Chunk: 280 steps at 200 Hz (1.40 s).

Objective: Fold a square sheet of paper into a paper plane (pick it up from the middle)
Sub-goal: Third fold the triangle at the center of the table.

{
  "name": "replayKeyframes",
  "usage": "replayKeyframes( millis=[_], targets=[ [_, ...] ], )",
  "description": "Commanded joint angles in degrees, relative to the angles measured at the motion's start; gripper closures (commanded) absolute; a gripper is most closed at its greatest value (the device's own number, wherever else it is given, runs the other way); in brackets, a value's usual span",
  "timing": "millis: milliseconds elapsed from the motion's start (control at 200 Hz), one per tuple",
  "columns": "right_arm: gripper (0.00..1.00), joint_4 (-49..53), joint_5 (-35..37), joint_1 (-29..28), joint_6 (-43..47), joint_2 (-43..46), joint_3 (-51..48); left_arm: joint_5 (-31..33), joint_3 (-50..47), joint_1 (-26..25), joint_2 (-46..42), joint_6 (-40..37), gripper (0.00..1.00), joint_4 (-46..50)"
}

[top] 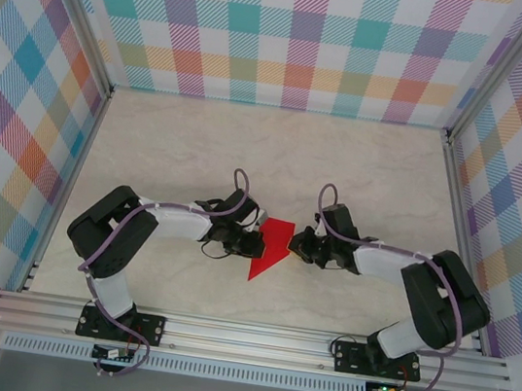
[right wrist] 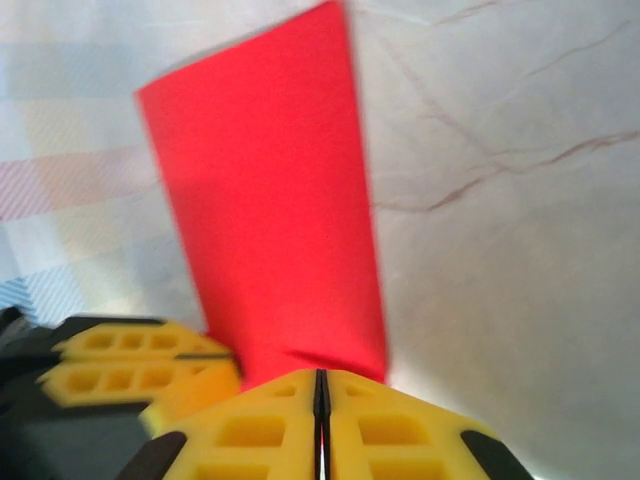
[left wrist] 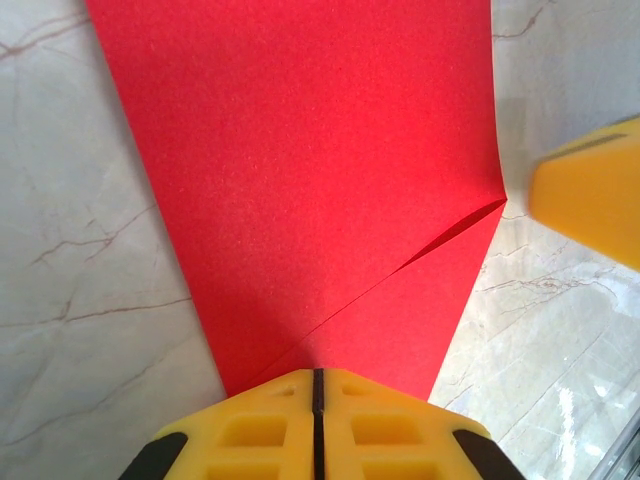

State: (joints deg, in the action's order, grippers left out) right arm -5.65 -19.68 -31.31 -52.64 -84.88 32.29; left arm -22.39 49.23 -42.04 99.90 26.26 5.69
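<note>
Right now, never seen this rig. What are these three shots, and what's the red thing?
These are two small robot arms, bolted side by side to a marble-look table inside plaid walls. The wide picture looks down from above and behind them. The other two pictures come from a camera on each wrist, and the yellow blocks at the bottom are that arm's own fingers. The one object is a red sheet of paper with a crease in it. The left gripper is shut, pinching an edge of the sheet, and the right gripper is still slightly open, moving in.
</note>
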Motion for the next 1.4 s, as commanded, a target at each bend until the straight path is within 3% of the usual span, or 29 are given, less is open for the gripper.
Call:
replayKeyframes(
  millis=[0, 210, 305, 465, 605, 1125, 1395],
  targets=[
    [0.88, 1.6, 1.7, -2.3, 0.1, 6.3, -2.5, 2.1, -0.6, -1.1, 1.0, 0.9, 0.91, 3.3],
    [0.91, -4.7, 6.5, -12.1, -7.0, 11.4, -8.5, 1.9, 0.5, -0.9, 2.1, 0.1, 0.92, 4.2],
    [0.99, -7.3, 7.0, -16.6, -8.8, 8.5, -7.0, 2.2, 0.8, -1.0, 2.2, 0.0, 0.91, 4.6],
    [1.00, -15.7, 6.3, -19.5, -12.4, 0.7, -5.9, 2.0, 0.9, -0.9, 2.9, 0.3, 0.91, 4.8],
    [1.00, -17.2, 6.3, -22.2, -12.9, -3.4, -2.4, 1.7, 0.8, -0.9, 3.1, 0.2, 0.91, 4.9],
    [1.00, -18.8, 7.9, -24.6, -16.8, -14.2, -1.2, 1.3, 0.8, -0.8, 3.0, -0.1, 0.92, 5.2],
    [0.99, -5.5, 12.4, -23.5, -12.2, -3.7, 1.5, 2.1, 0.7, -0.8, 2.4, -0.4, 0.92, 6.2]
  ],
)
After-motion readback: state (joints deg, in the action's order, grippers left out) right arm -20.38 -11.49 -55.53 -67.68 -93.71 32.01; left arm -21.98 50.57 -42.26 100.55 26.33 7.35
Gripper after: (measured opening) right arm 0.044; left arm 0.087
